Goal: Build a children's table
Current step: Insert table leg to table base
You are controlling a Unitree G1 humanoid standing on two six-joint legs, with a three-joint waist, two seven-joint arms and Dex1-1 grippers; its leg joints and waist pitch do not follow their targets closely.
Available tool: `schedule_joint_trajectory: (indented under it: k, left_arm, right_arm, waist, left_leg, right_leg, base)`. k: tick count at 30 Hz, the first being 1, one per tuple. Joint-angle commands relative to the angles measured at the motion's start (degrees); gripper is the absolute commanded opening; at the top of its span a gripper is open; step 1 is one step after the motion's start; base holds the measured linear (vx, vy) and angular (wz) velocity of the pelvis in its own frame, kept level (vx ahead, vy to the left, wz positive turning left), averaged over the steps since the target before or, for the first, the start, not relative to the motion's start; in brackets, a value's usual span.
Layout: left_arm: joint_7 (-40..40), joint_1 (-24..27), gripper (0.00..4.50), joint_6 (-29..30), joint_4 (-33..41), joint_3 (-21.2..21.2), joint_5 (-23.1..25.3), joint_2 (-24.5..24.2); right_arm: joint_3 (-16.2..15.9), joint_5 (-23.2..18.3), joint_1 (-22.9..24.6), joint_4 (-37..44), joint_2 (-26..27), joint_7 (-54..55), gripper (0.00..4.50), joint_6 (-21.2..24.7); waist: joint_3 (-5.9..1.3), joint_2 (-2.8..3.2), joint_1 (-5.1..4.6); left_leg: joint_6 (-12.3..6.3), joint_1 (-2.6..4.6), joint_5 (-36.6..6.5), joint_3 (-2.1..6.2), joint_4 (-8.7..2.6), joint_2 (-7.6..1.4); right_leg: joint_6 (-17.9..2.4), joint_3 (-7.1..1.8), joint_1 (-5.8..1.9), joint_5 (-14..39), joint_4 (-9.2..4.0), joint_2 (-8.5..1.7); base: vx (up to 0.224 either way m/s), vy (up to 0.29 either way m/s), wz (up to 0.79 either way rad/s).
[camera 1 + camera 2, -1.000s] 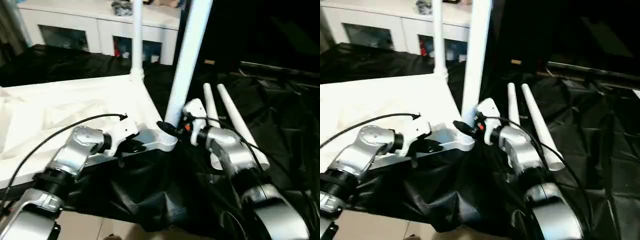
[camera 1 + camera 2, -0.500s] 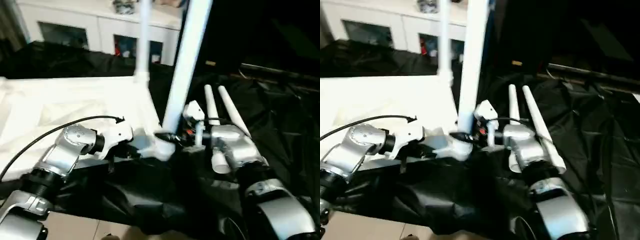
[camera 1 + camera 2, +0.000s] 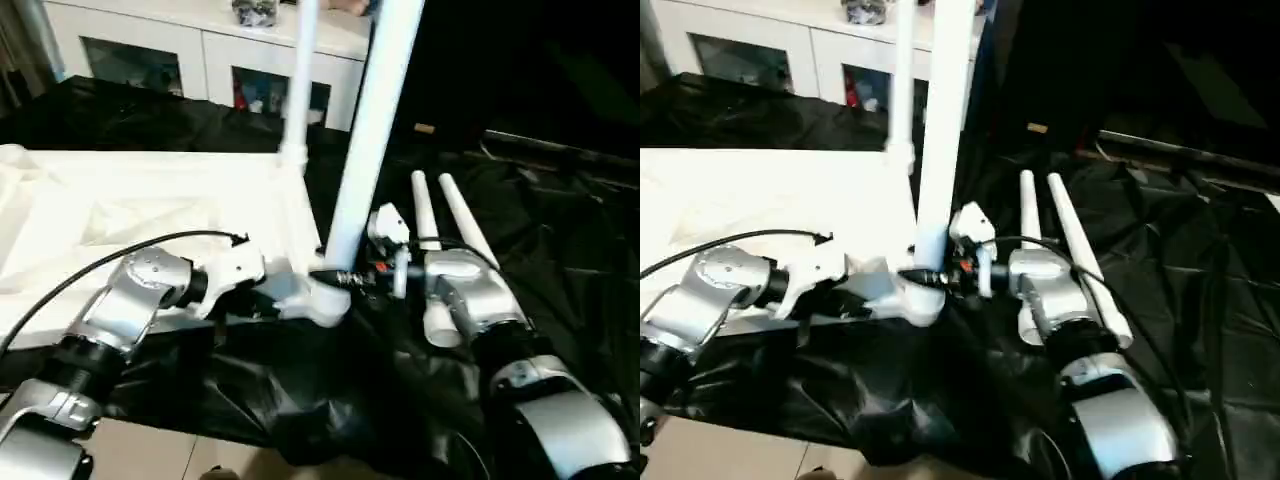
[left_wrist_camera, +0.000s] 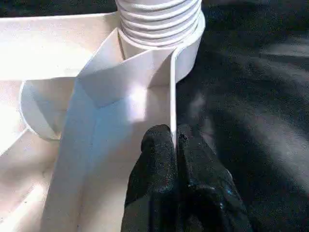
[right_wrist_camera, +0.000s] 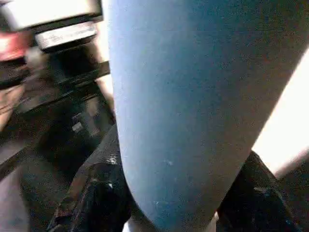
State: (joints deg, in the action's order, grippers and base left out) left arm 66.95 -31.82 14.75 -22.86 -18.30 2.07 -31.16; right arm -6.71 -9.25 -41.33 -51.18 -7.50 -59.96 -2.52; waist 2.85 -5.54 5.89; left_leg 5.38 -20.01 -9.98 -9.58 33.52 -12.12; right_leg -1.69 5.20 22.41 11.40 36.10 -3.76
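Observation:
The white table top (image 3: 120, 215) lies upside down on black cloth. One leg (image 3: 299, 90) stands in its far corner socket. A second leg (image 3: 372, 130) stands in the near corner socket (image 3: 322, 300), its ribbed base (image 4: 159, 19) seated there. My right gripper (image 3: 335, 277) is shut on this leg just above the socket, fingers (image 5: 96, 198) on both sides. My left gripper (image 4: 173, 137) is shut on the top's thin rim wall beside that socket. Two loose legs (image 3: 452, 225) lie side by side to the right.
A white cabinet with glass doors (image 3: 190, 60) stands behind the table top. Crumpled black cloth (image 3: 330, 400) covers the floor and hangs over the near edge. A dark bar (image 3: 560, 150) runs along the back right. Pale floor (image 3: 140, 455) shows at the bottom left.
My right wrist has turned about the near leg while staying shut on it. The table top and its far leg have swung slightly to the right. My left gripper keeps its hold.

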Motion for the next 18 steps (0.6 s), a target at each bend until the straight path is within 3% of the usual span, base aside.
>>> schedule_joint_trajectory:
  k: [1, 2, 4, 5, 6, 7, 9, 10, 13, 18]
  left_arm:
    - [-2.94, -4.33, 0.0, 1.62, 3.94, 3.18, -1.33, 2.2]
    - [-4.26, -4.54, 0.0, 3.14, 4.54, 3.29, -1.11, 2.89]
    - [-6.39, -4.89, 0.0, 5.09, 5.26, 3.36, -0.56, 3.83]
    - [-8.99, -5.45, 0.0, 6.76, 5.33, 3.44, 0.35, 4.93]
    - [-14.09, -6.74, 0.0, 10.26, 4.9, 3.63, 2.33, 7.1]
    - [-14.09, -6.74, 0.0, 10.26, 4.9, 3.63, 2.33, 7.1]
    - [-19.01, -7.99, 0.0, 15.75, 5.16, 3.73, 3.91, 10.22]
    - [-19.29, -8.05, 0.0, 16.09, 5.21, 3.75, 3.92, 10.44]
    - [-23.76, -8.72, 0.0, 21.73, 6.72, 3.16, 4.64, 14.75]
    - [-25.13, -8.36, 0.0, 24.11, 7.7, 2.03, 5.13, 16.78]
  right_arm:
    - [-0.31, 3.6, 1.14, -5.65, 0.91, 9.22, 1.89, 2.49]
    - [0.33, 3.56, 0.97, -6.24, 1.84, 12.47, 1.89, 2.88]
    - [1.37, 3.2, 0.67, -7.01, 3.21, 16.44, 1.89, 3.4]
    - [2.11, 2.91, 0.34, -7.55, 4.36, 19.17, 1.89, 3.37]
    - [3.22, 2.5, -0.27, -8.6, 6.3, 23.92, 1.89, 3.73]
    - [3.22, 2.5, -0.27, -8.6, 6.3, 23.92, 1.89, 3.73]
    - [4.3, 2.01, -1.36, -10.54, 8.36, 28.9, 1.89, 4.87]
    - [4.36, 1.98, -1.45, -10.69, 8.48, 29.2, 1.89, 4.97]
    - [5.18, 1.67, -3.27, -13.54, 10.72, 33.87, 1.89, 6.54]
    - [6.16, 1.81, -4.95, -15.21, 12.18, 36.04, 1.89, 7.85]
  waist:
    - [-2.89, 1.53, -0.17]
    - [-2.91, 1.78, -0.32]
    - [-3.03, 1.56, -0.68]
    - [-3.05, 1.93, -0.59]
    - [-3.06, 1.78, -0.71]
    - [-3.14, 1.88, -0.57]
    - [-3.22, 2.22, -0.53]
    - [-3.21, 2.0, -0.57]
    - [-3.33, 2.14, -0.54]
    - [-3.28, 1.96, -0.63]
  left_leg:
    - [3.0, 0.65, -18.36, 0.75, -4.72, -1.83]
    - [3.3, 0.59, -18.19, 0.77, -4.72, -1.82]
    - [3.27, 0.5, -17.63, 0.77, -4.64, -1.76]
    - [3.33, 0.49, -17.44, 0.79, -4.65, -1.78]
    - [3.18, 0.55, -17.24, 0.66, -4.61, -1.77]
    - [3.27, 0.62, -16.5, 0.68, -4.54, -1.8]
    - [3.17, 0.52, -15.45, 0.54, -4.52, -1.72]
    - [2.93, 0.46, -15.32, 0.49, -4.48, -1.6]
    - [2.83, 0.3, -14.42, 0.48, -4.37, -1.58]
    - [2.22, 0.18, -14.78, 0.43, -4.39, -1.53]
  right_leg:
    - [-9.01, -3.51, -1.93, 21.29, -5.19, -5.16]
    - [-8.9, -3.56, -1.93, 21.38, -5.19, -5.28]
    - [-8.72, -3.57, -1.99, 20.79, -5.22, -5.19]
    - [-8.9, -3.59, -1.94, 20.1, -5.09, -5.21]
    - [-9.04, -3.63, -1.83, 18.91, -5.1, -5.01]
    - [-9.4, -3.65, -1.83, 17.5, -4.95, -5.08]
    - [-9.82, -3.66, -1.9, 15.22, -4.79, -4.94]
    - [-9.82, -3.57, -2.02, 14.43, -4.82, -4.8]
    - [-9.93, -3.53, -2.18, 12.13, -4.54, -4.73]
    - [-9.6, -3.51, -2.23, 11.85, -4.67, -4.7]
  base:
    - [0.0, 0.0, 0.0]
    - [0.0, 0.0, 0.0]
    - [0.0, 0.0, 0.0]
    - [0.0, 0.0, 0.0]
    - [0.0, 0.0, 0.0]
    - [0.0, 0.0, 0.0]
    - [0.0, 0.0, 0.0]
    - [0.0, 0.0, 0.0]
    - [0.0, 0.0, 0.0]
    - [0.0, 0.0, 0.0]
